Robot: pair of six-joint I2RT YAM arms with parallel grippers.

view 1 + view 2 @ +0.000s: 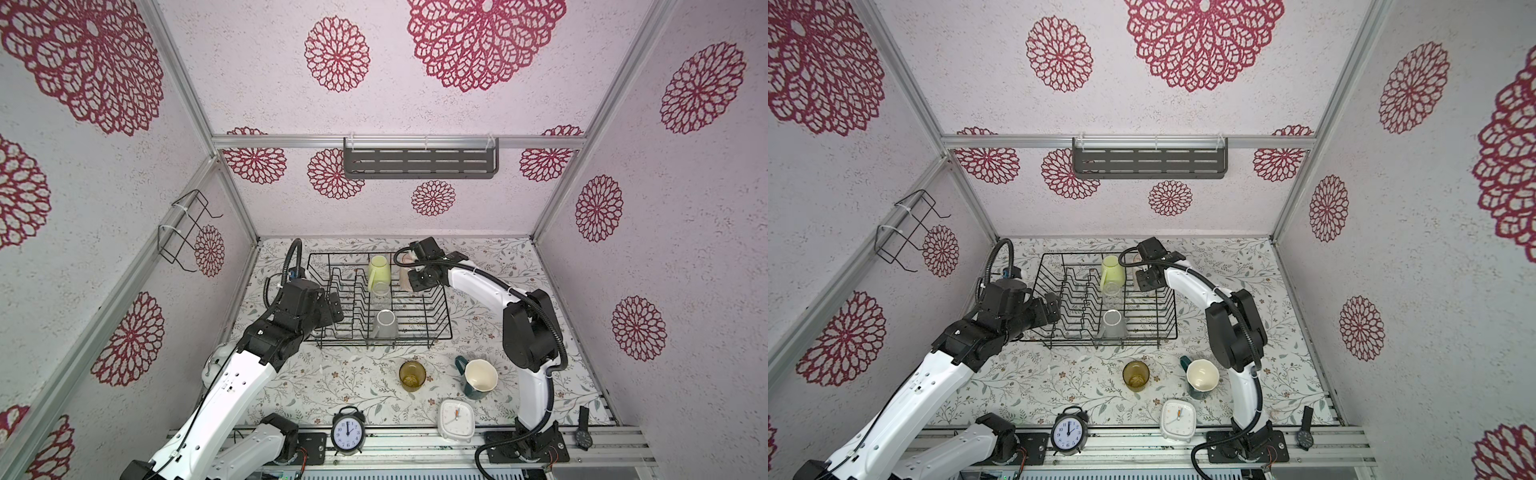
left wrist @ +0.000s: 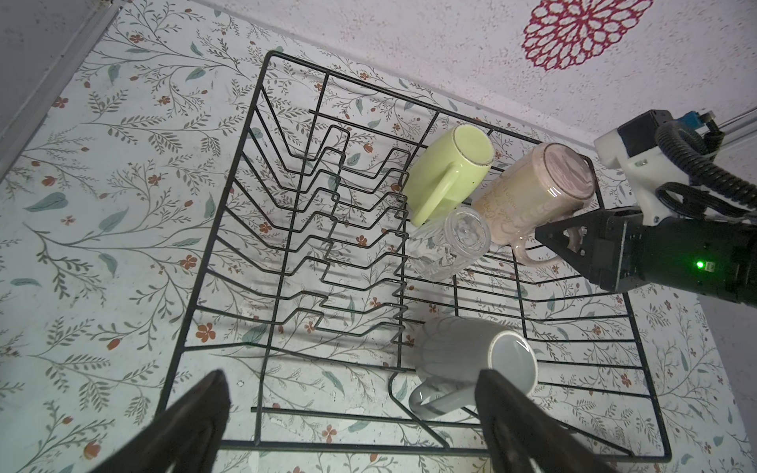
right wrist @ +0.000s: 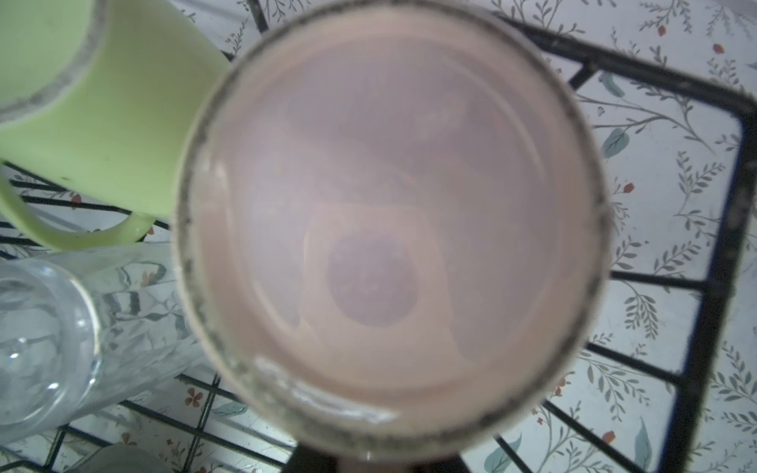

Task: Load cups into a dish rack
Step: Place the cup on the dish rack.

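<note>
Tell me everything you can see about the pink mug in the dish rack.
The pink mug looks like glossy ceramic, pale pink with faint cream lettering on its side and a dark speckled ring around the base. It is upside down and tilted, base up, at the far right corner of the dish rack, beside the yellow-green mug and clear glass. Its loop handle points toward the right arm, where the right pincer appears closed on it.
</note>
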